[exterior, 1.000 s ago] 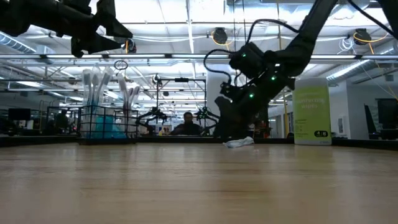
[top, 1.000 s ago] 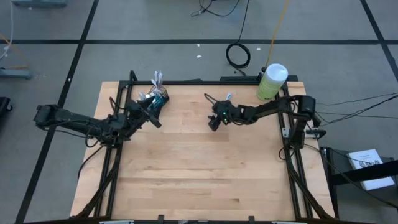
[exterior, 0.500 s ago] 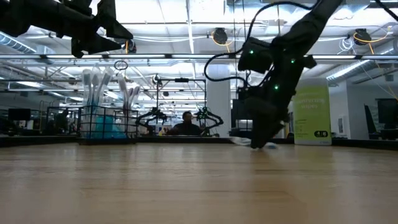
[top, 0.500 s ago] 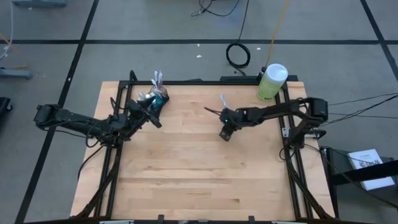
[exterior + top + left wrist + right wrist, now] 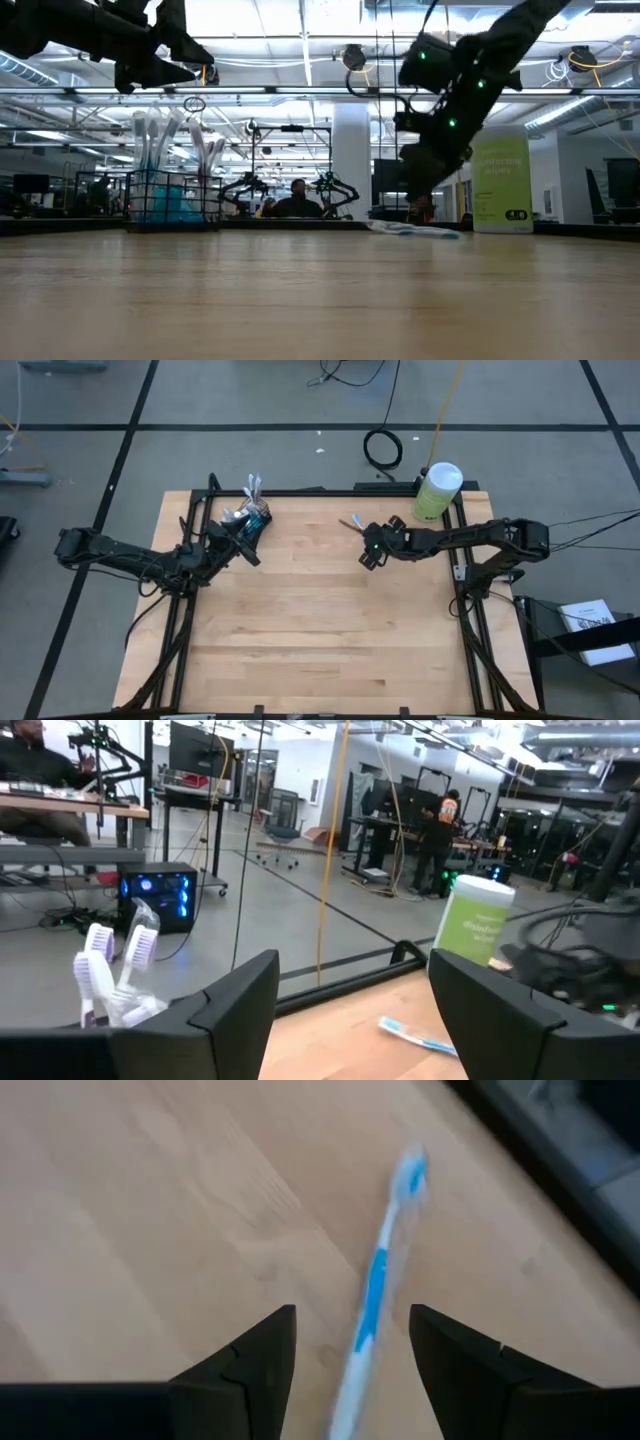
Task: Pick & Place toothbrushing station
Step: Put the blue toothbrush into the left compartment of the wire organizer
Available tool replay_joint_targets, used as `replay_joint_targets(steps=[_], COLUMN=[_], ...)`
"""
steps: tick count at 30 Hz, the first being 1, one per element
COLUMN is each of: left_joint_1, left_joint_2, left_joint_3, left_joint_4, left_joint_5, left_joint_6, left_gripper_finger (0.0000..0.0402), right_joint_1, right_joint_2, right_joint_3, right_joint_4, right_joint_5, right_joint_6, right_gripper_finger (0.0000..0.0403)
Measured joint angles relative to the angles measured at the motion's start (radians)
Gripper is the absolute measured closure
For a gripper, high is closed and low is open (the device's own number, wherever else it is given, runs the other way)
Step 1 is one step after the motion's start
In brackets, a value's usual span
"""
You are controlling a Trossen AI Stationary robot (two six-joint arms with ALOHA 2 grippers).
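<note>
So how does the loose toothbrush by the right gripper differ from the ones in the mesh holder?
The loose toothbrush lies flat on the table, alone; the toothbrushes in the mesh holder stand upright, bunched. It sits near the green canister, they near the far left corner.

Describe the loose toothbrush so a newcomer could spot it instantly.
Start at the pale green canister on the wooden table's far right corner. Just left of it, by the right gripper, lies a blue-and-white toothbrush. It lies flat, alone; the others stand in the wire-mesh holder.
</note>
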Motion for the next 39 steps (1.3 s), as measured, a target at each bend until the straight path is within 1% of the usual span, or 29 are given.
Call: replay_joint_targets(steps=[3,8,12,16,18,21,24,29,30,33,36,37,39], left_joint_1=[-0.005,-0.005,-0.005,-0.004,-0.004,-0.004,-0.004,-0.004,-0.004,-0.004,-0.004,-0.004,-0.004], left_joint_2=[0.000,0.000,0.000,0.000,0.000,0.000,0.000,0.004,0.005,0.005,0.005,0.005,0.005], left_joint_3=[0.000,0.000,0.000,0.000,0.000,0.000,0.000,0.000,0.000,0.000,0.000,0.000,0.000], left_joint_4=[-0.010,-0.010,-0.010,-0.009,-0.009,-0.009,-0.009,-0.007,-0.009,-0.007,-0.008,-0.006,-0.007], left_joint_5=[0.001,0.001,0.001,-0.001,-0.003,-0.003,-0.003,-0.002,-0.002,0.009,0.063,0.084,0.119], left_joint_6=[-0.021,-0.016,-0.015,-0.015,-0.016,-0.017,-0.019,-0.033,-0.040,-0.047,-0.051,-0.051,-0.052], left_gripper_finger=[0.0135,0.0135,0.0135,0.0135,0.0135,0.0135,0.0135,0.0135,0.0135,0.0135,0.0135,0.0135,0.0135], right_joint_1=[-0.051,-0.110,-0.135,-0.140,-0.139,-0.139,-0.139,-0.137,-0.137,-0.137,-0.135,-0.128,-0.106], right_joint_2=[0.000,0.005,0.005,0.005,0.004,0.004,0.004,0.003,0.003,0.003,0.000,-0.008,-0.025], right_joint_3=[-0.061,-0.196,-0.293,-0.368,-0.391,-0.410,-0.418,-0.419,-0.419,-0.420,-0.424,-0.425,-0.422], right_joint_4=[0.075,0.259,0.422,0.533,0.567,0.572,0.571,0.563,0.564,0.589,0.674,0.712,0.845], right_joint_5=[-0.080,-0.113,-0.203,-0.202,-0.203,-0.205,-0.207,-0.212,-0.211,-0.215,-0.289,-0.309,-0.344], right_joint_6=[0.018,0.046,0.045,0.018,0.011,-0.004,-0.023,-0.063,-0.072,-0.086,-0.084,-0.084,-0.092], right_gripper_finger=[0.0216,0.0216,0.0216,0.0222,0.0233,0.0258,0.0296,0.0374,0.0385,0.0386,0.0383,0.0386,0.0388])
